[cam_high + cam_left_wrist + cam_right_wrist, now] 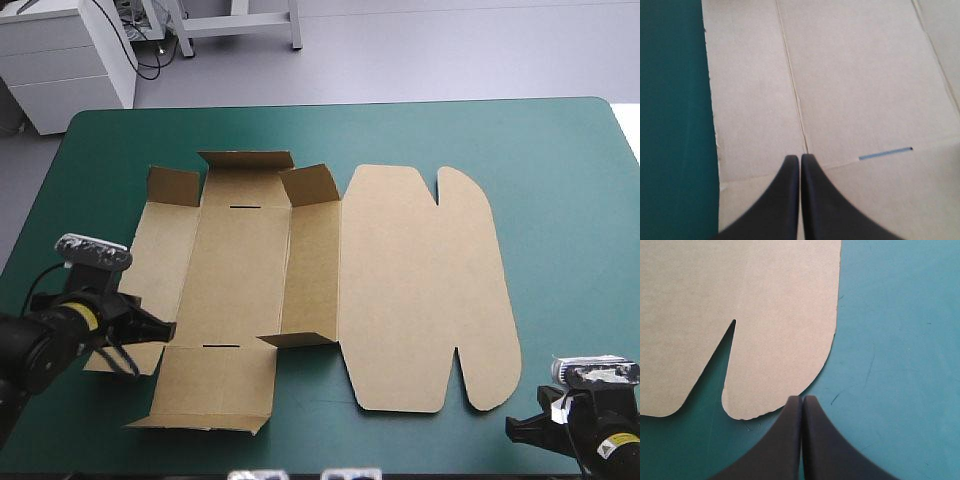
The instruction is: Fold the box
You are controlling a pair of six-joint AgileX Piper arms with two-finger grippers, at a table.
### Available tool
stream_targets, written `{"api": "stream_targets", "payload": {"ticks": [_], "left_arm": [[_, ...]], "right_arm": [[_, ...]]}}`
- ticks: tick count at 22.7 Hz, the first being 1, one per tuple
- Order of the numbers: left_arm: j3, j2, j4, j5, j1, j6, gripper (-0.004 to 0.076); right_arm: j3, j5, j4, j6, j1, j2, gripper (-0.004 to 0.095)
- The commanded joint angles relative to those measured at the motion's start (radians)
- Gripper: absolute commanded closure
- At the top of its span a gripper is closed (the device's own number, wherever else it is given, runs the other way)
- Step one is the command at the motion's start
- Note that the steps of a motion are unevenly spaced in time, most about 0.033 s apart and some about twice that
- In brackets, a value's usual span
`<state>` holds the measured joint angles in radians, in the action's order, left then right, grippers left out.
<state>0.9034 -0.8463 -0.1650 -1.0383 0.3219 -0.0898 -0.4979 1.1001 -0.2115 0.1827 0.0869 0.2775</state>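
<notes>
status: the box (400,290) sits mid-way on the table (560,180), mostly flat. lid panel (420,230) toward 3 o'clock, tray panels toward 9, short flaps (245,160) at 11–12 o'clock partly raised.

the left gripper (800,157) has its fingers pressed together and holds nothing. its tip is over the box's 8 o'clock area, on a crease (792,90), with a slot (886,153) just beside it. likely lined up to raise that wall along the fold.

the right gripper (802,399) is likewise closed and empty, at the lid's rounded ear (785,365), 5 o'clock. touching or just short, can't tell. probably staged to pin or lift the lid.
</notes>
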Motion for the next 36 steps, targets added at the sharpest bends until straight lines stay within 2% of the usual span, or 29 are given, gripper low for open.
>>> {"api": "stream_targets", "payload": {"ticks": [1,5,8,10,12,13,14,15,17,20,26,29,33,36], "left_arm": [[0.032,-0.091,-0.065,0.137,0.002,-0.040,0.0731],[0.032,-0.208,-0.066,0.189,-0.017,-0.040,0.0730],[0.032,-0.282,-0.013,0.217,-0.107,-0.015,0.0730],[0.046,-0.321,0.108,0.222,-0.235,0.109,0.0724],[0.080,-0.343,0.276,0.194,-0.397,0.317,0.0724],[0.105,-0.354,0.398,0.160,-0.526,0.444,0.0724],[0.116,-0.357,0.440,0.142,-0.581,0.481,0.0724],[0.135,-0.378,0.552,0.098,-0.716,0.570,0.0724],[0.141,-0.417,0.741,0.034,-0.884,0.680,0.0724],[0.141,-0.502,0.927,-0.115,-1.012,0.849,0.0724],[0.141,-0.606,0.942,-0.132,-1.033,0.922,0.0724],[0.141,-0.608,0.940,-0.092,-1.033,0.922,0.0724],[0.143,-0.608,0.895,-0.103,-1.033,0.958,0.0716],[0.143,-0.611,0.817,-0.115,-1.033,0.965,0.0573]], "right_arm": [[-0.026,-0.049,-0.004,0.003,-0.004,0.014,0.0927],[-0.026,-0.049,-0.004,0.003,-0.004,0.014,0.0927],[-0.026,-0.049,-0.004,0.003,-0.004,0.014,0.0927],[-0.026,-0.049,-0.004,0.003,-0.004,0.014,0.0927],[-0.026,-0.049,-0.004,0.003,-0.004,0.014,0.0927],[-0.026,-0.049,-0.004,0.003,-0.004,0.014,0.0927],[-0.026,-0.049,-0.004,0.003,-0.004,0.014,0.0927],[-0.026,-0.049,-0.004,0.003,-0.004,0.014,0.0927],[-0.026,-0.049,0.001,0.003,-0.004,0.014,0.0928],[-0.026,-0.049,0.003,0.005,-0.004,0.014,0.0927],[-0.026,-0.049,0.004,0.026,-0.004,0.014,0.0927],[-0.026,-0.053,0.027,0.026,-0.004,0.014,0.0928],[-0.026,-0.053,0.042,0.026,-0.004,0.014,0.0927],[-0.026,-0.053,0.042,0.026,-0.004,0.014,0.0927]]}}
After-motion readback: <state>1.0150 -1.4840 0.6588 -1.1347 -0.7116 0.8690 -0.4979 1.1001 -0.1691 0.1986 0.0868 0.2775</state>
